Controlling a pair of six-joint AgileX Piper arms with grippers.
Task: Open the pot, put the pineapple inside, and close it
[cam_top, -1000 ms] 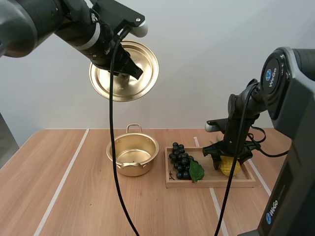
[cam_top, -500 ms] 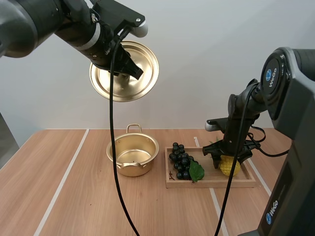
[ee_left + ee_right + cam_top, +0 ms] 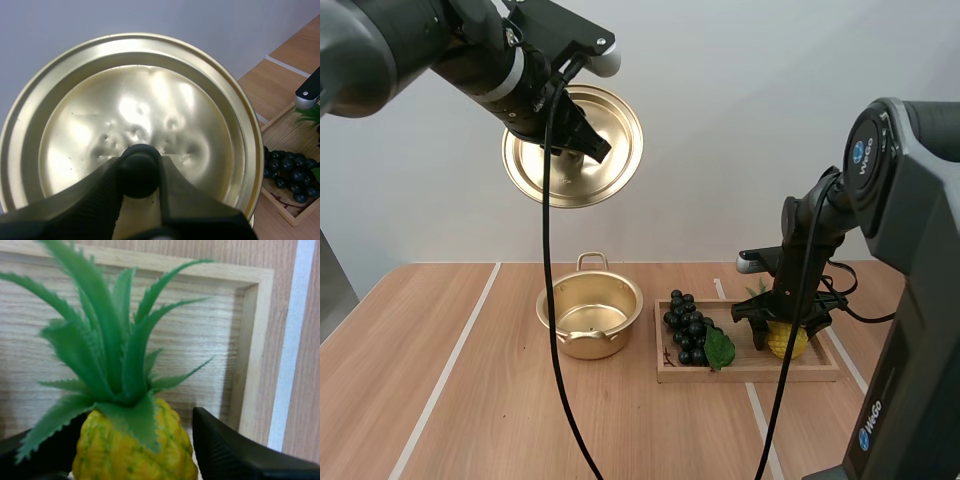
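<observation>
Right wrist view: the pineapple [image 3: 132, 450] lies on its side in the tray [image 3: 750, 372], at its 3 o'clock end, leaves toward the back. The right tool [image 3: 785, 338] is spread around the fruit, one finger at each side. A thin gap seems to remain, so I judge it is not pinching yet.

Risks, as I judge them: the fruit is round and bumpy, so a closing that is off centre or catches the leaves could roll it or let it slide out during the lift. The way to the pot [image 3: 588, 345], at 9 o'clock from the tray, passes over the grapes [image 3: 687, 325], and a low carry could knock them. The tall crown may also stop the lid [image 3: 150, 100] from sitting flat.

The left tool [image 3: 585, 140] pinches the knob [image 3: 139, 162] and holds the lid tilted, high at 12 o'clock over the open pot. The lid could swing or slip on so small a hold.

The counter [image 3: 470, 400] is smooth wood with pale stripes. There seems to be room enough between pot and tray.
</observation>
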